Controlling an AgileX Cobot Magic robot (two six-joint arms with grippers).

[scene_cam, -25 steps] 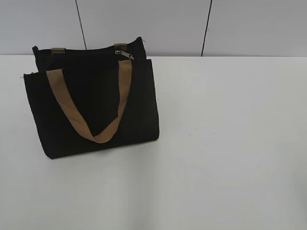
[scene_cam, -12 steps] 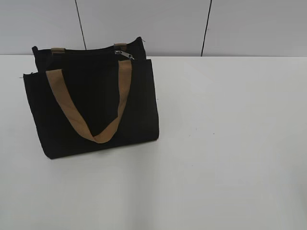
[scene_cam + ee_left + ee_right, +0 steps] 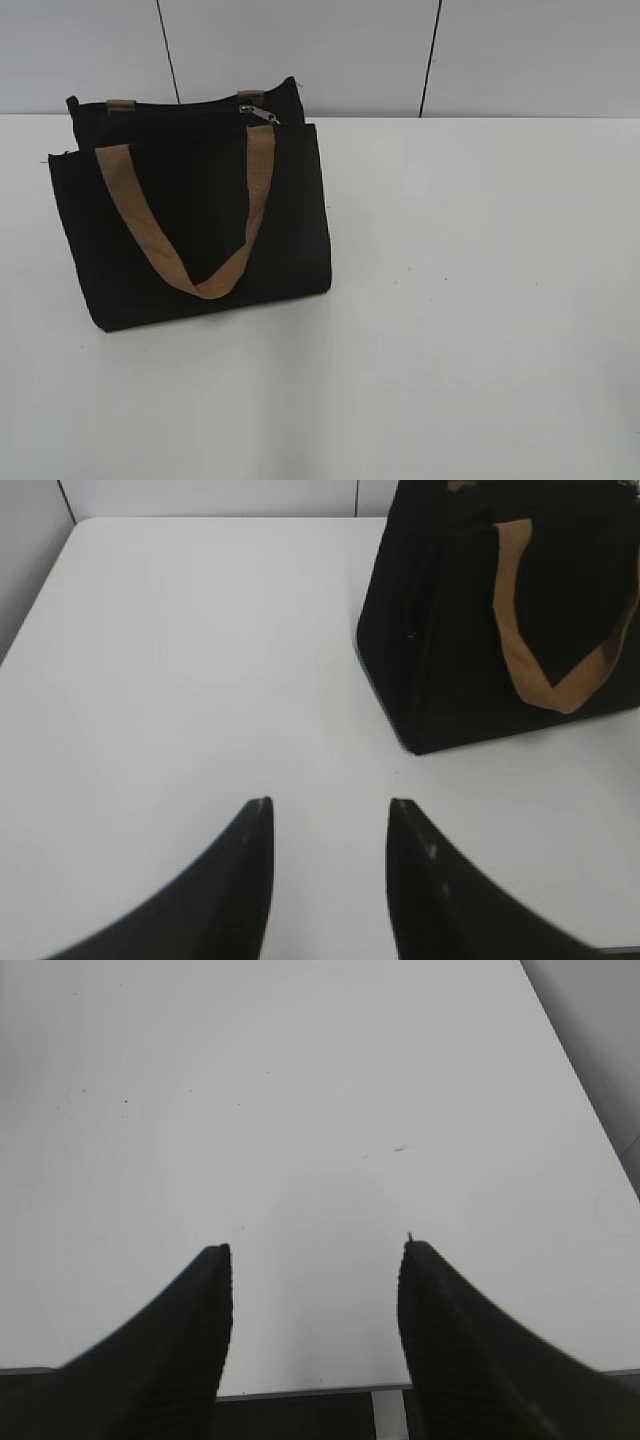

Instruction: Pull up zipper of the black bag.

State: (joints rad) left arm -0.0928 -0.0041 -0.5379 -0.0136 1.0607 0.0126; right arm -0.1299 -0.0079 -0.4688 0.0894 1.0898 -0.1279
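On table, left | black bag (image 3: pixel 190 225) upright | zipper (image 3: pixel 258 114) prob. near right end

White table (image 3: pixel 480 300), grey panelled wall (image 3: pixel 300 50) — dark seams

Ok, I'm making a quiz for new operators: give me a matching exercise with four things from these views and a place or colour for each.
Column one:
1. zipper pull
2. strap handle
3. black bag
4. right gripper

Column two:
A. tan-brown, hanging in a V down the bag's front
B. standing on the table's left part in the exterior view
C. silver, at the bag's top edge, near its right end
D. jaws apart over bare white table, holding nothing

Pairs: 1-C, 2-A, 3-B, 4-D
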